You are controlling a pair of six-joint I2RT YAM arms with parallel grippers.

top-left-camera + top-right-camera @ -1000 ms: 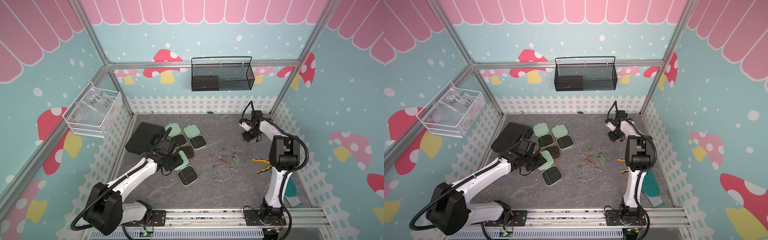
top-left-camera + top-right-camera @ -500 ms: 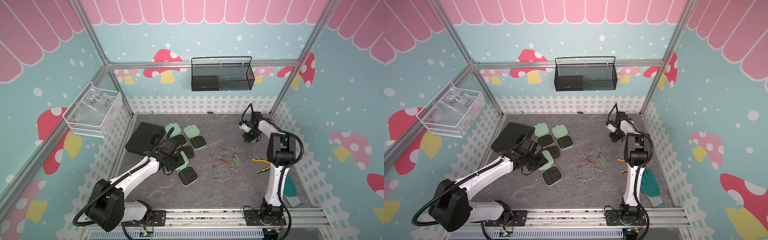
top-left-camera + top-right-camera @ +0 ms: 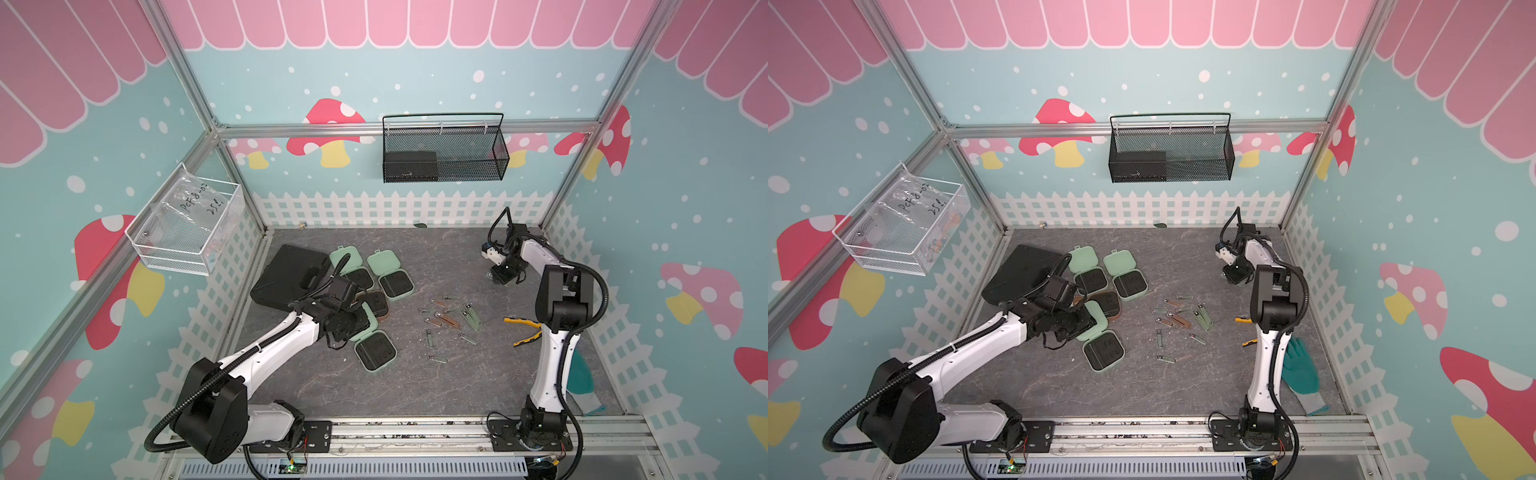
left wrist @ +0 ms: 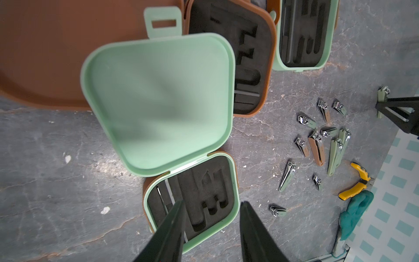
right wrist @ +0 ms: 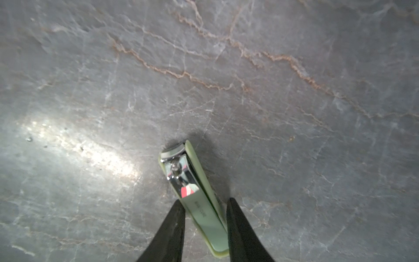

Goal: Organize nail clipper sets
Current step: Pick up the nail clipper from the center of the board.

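Observation:
Several open nail clipper cases lie at centre left: two mint ones at the back (image 3: 395, 282), a brown one (image 3: 376, 302) and a nearer mint one (image 3: 374, 353). My left gripper (image 4: 212, 203) hangs open and empty over the nearer mint case's black insert (image 4: 199, 192), just past its raised lid (image 4: 158, 102). Loose silver clippers (image 3: 449, 320) are scattered mid-table. At the back right, my right gripper (image 5: 205, 202) is closing on a green nail clipper (image 5: 181, 172) that lies flat on the table, one finger at each side.
A large black case (image 3: 286, 278) lies beside the small cases at the left. Yellow pliers (image 3: 523, 330) and a teal glove (image 3: 1300, 370) lie by the right arm's base. A black wire basket (image 3: 442, 153) and a clear bin (image 3: 187, 228) hang on the walls.
The right gripper's fingers are closing in from wide open onto the green clipper. The left gripper has stayed over the nearer mint case.

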